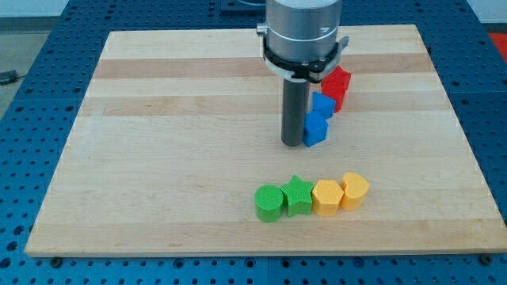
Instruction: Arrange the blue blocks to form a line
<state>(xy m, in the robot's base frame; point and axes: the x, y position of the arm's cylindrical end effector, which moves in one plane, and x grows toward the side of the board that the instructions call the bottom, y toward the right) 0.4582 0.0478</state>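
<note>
So the two blue blocks are basically sitting together already. The lower blue block [315, 128] is just to the view's right of my tip [294, 144], touching it or as good as, and the upper blue block [322, 104] sits right above that one, leaning a bit toward the view's right. They look like they touch, so you get a short line running up and slightly rightward. I can't make out their shapes for sure, since the rod hides part of them.

Judging from that, I'd say the job is mostly done, maybe fully. With only two blue ones, any pair makes a line; what might be left is a small nudge to square them up, if anything.

There's no hand on this arm at all, just the rod, so nothing is open, closed or held.

Going outward: a red block [337, 85] sits just above and right of the upper blue block, touching or nearly. Well below the blue pair, toward the view's bottom, there's a tidy row: green cylinder [268, 203], green star [297, 195], yellow block [326, 197], and another yellow block [355, 191]. All of it is on the wooden bench [158, 119].
</note>
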